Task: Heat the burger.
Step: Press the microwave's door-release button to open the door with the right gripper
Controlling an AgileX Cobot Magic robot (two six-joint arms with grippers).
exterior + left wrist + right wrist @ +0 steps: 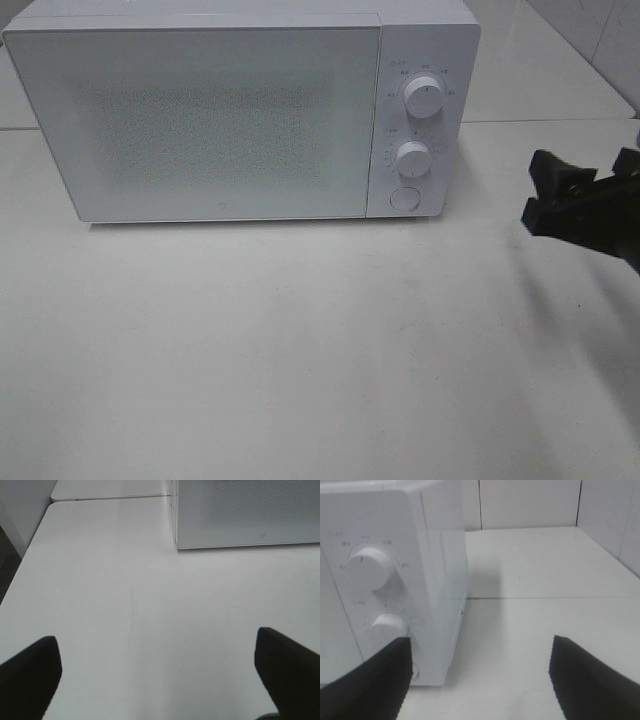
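Observation:
The burger is out of view in every frame. A white microwave (200, 120) stands at the back of the table with its door shut, and its frosted window shows nothing inside. My right gripper (585, 165) hovers open to the right of the microwave's control panel, with nothing between its fingers. The right wrist view has that gripper (480, 675) facing the panel's corner, with the upper knob (370, 567) and the lower knob (390, 626) close by. My left gripper (157, 675) is open and empty over bare table, in front of the microwave's (245, 510) lower corner.
The control panel carries two round knobs (424, 98) (411, 156) and a round button (404, 197) below them. The white table (300, 350) stretches in front. A tiled wall (530, 502) rises behind and to the right, and the table's edge (20, 565) runs beside my left gripper.

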